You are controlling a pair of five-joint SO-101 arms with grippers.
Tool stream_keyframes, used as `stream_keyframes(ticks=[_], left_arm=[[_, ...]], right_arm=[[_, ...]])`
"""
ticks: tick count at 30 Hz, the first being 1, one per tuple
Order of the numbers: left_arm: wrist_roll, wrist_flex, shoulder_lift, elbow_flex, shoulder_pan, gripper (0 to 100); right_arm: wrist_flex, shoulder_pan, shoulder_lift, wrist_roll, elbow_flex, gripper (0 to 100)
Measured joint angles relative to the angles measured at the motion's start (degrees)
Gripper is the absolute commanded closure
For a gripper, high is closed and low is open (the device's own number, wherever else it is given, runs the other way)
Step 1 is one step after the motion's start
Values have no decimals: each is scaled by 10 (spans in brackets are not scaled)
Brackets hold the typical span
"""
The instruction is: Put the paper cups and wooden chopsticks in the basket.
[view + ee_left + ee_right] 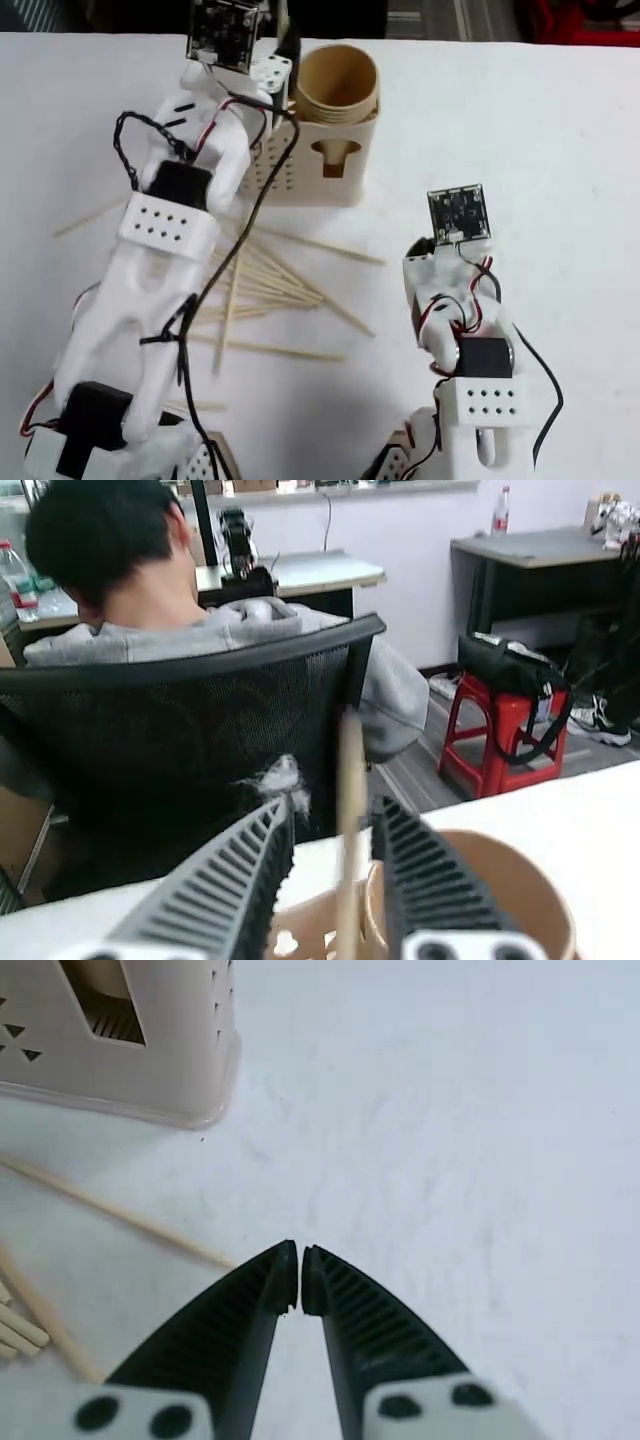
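A beige basket [330, 165] stands at the back of the table with a paper cup [336, 85] inside it. Loose wooden chopsticks [272, 285] lie fanned out on the white table in front of it. My left gripper [335, 810] hangs over the basket's [300, 925] left part beside the cup [500, 880], open, with one upright chopstick [350, 780] between its fingers and a gap on one side. My right gripper [299, 1280] is shut on nothing, just above the table, right of the pile and near one chopstick [110, 1215]. The basket's corner [160, 1070] lies beyond it.
The left arm [170, 230] stretches across the chopstick pile's left side. The right arm [465, 340] sits at the front right. Bare table lies right of the basket. Behind the table a person sits in a black mesh chair [180, 750].
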Motion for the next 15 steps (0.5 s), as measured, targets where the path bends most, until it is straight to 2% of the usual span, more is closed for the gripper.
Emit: stream_keyframes(ticks=[7, 12, 15], left_arm=[[0, 95, -33, -14, -4, 839], [-2, 203, -112, -15, -11, 839], [-34, 276, -156, -15, -9, 838]], right_arm=[[0, 0, 0, 0, 0, 978], [-4, 0, -1, 0, 7, 978], [-21, 0, -1, 0, 18, 978]])
